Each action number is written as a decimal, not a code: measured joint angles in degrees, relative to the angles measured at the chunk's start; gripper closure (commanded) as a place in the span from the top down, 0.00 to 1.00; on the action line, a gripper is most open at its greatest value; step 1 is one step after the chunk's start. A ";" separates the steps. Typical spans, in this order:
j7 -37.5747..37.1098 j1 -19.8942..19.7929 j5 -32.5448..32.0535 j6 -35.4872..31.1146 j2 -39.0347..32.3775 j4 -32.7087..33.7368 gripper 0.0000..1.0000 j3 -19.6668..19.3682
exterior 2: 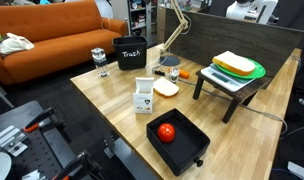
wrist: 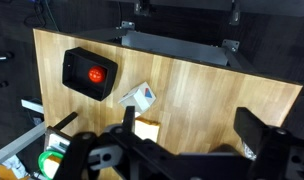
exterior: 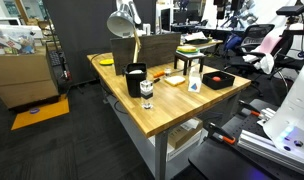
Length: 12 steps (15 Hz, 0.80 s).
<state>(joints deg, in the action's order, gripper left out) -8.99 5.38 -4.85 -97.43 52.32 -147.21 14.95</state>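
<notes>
In the wrist view my gripper (wrist: pixel 190 115) hangs high above a wooden table (wrist: pixel 207 85), open, with nothing between its dark fingers (wrist: pixel 130 112). Nearest below are a small white carton (wrist: pixel 142 97) with a blue and red mark and a slice of toast (wrist: pixel 145 128) beside it. A black tray (wrist: pixel 89 72) holding a red round thing (wrist: pixel 94 72) lies at the left. In both exterior views the carton (exterior 2: pixel 143 97) stands mid-table and the tray (exterior 2: pixel 177 140) (exterior: pixel 218 80) is near an edge. I cannot make out the gripper in either exterior view.
A black bin marked "Trash" (exterior 2: pixel 130 52), a glass jar (exterior 2: pixel 99 60) and a desk lamp (exterior 2: pixel 172 30) stand on the table. A small stool (exterior 2: pixel 232 85) carries a green plate with a sandwich (exterior 2: pixel 237 66). An orange sofa (exterior 2: pixel 52 40) is behind.
</notes>
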 measured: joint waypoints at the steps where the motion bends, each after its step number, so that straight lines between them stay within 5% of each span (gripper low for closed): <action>1: 0.00 -0.03 -0.60 -0.26 -0.52 -0.34 1.00 -0.23; 8: -0.07 -2.53 -2.84 -2.50 -6.29 -1.81 1.00 -5.64; 12: -0.14 -1.94 -2.83 -2.43 -5.84 -1.81 1.00 -5.10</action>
<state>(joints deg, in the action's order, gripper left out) -9.13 3.44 -7.67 -99.87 46.48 -149.02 9.85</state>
